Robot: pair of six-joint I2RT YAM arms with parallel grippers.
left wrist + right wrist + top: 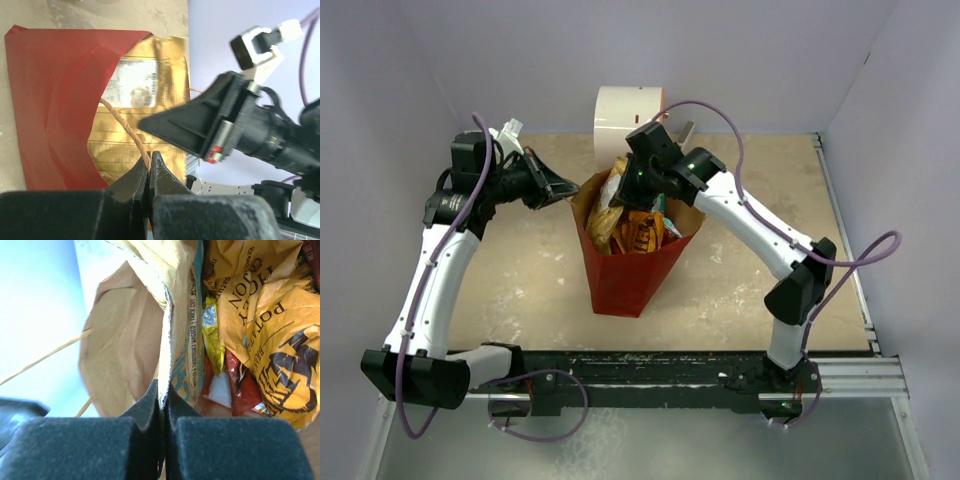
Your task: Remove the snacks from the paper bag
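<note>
Pinching the twine handle [122, 122] tight in the left gripper [148, 167], steadying the red paper bag [620, 275] upright at the middle of the table [520, 280], just in front of a white cylinder [625, 108]. Reaching into the bag's open mouth with the right gripper [162, 395], clamping flat on the serrated edge of a thick-cut chip packet [182, 340] standing against the kraft inner wall. Leaving a yellow-orange chip bag [285, 365] and a red packet [240, 385] crowded alongside, with every visible snack inside the bag and none out on the table. Probably risking a slip on the lift, gripping only a thin sliver of crinkly foil. Possibly dragging the neighbouring packets up and spilling them, given the tight packing. Also courting a tipped or torn bag, relying on one thin handle for restraint against an upward pull.
</note>
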